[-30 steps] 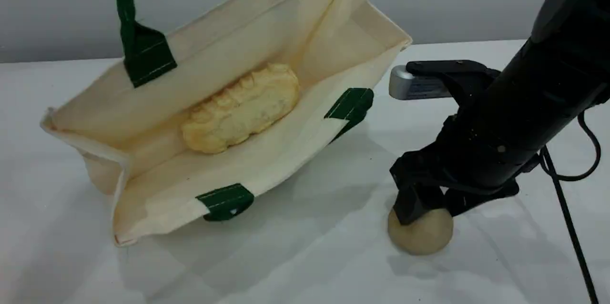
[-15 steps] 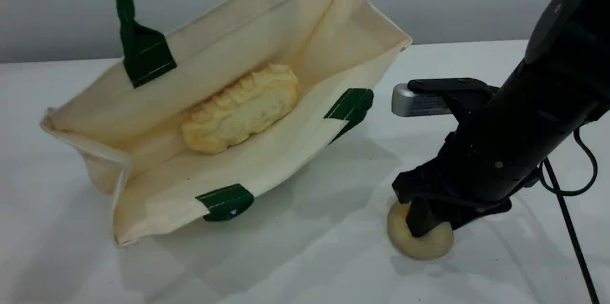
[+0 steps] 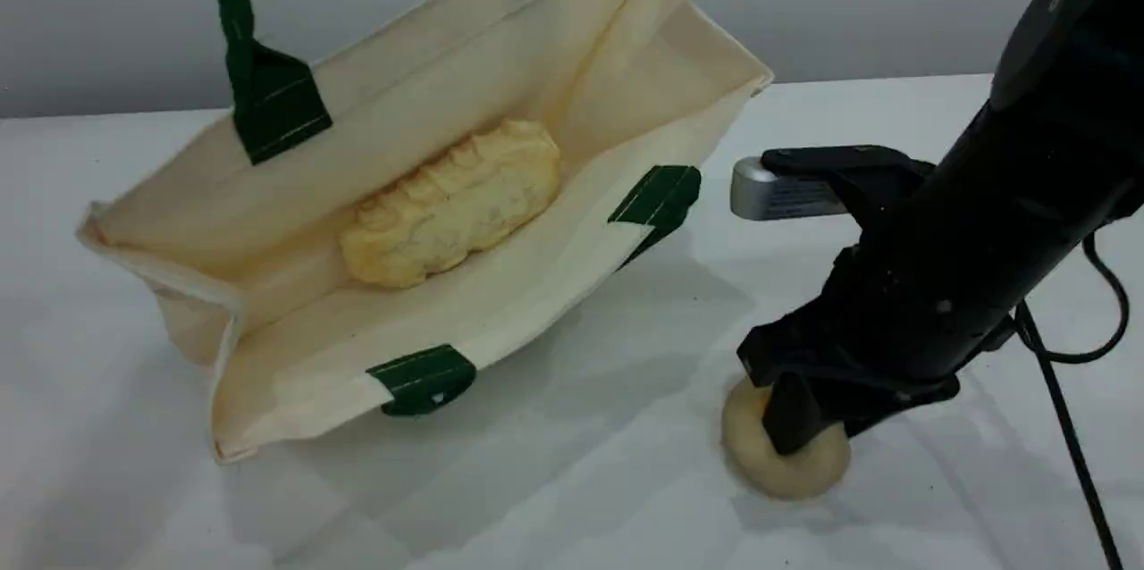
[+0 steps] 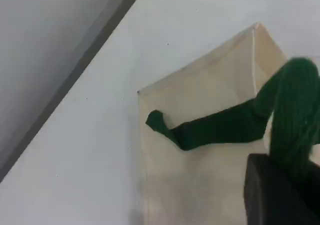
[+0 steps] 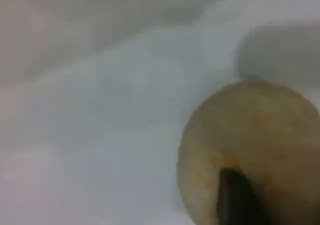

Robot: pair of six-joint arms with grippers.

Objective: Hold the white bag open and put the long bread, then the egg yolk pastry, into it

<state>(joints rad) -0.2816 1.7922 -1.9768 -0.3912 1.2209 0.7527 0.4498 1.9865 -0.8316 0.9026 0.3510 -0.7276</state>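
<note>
The white bag [image 3: 429,105] lies tilted on the table with its mouth wide open toward the camera. Its far green handle [image 3: 234,7] runs taut up out of the scene view. In the left wrist view my left gripper [image 4: 280,185] is shut on that handle [image 4: 220,127] above the bag's outer wall [image 4: 200,185]. The long bread [image 3: 451,204] rests inside the bag on its lower wall. At the front right, the egg yolk pastry [image 3: 800,472] sits on the table. My right gripper [image 3: 818,427] is shut on it from above, one fingertip [image 5: 235,197] pressing into the pastry [image 5: 250,130].
The white table [image 3: 572,481] ends at a grey wall behind the bag. A black cable [image 3: 1072,427] hangs from the right arm down to the table's front right. The arm's silver camera housing [image 3: 778,186] juts out toward the bag's right corner.
The right gripper came down over the egg yolk pastry and its jaws closed in on it, tipping it slightly. Bag, long bread and left gripper have not moved.
</note>
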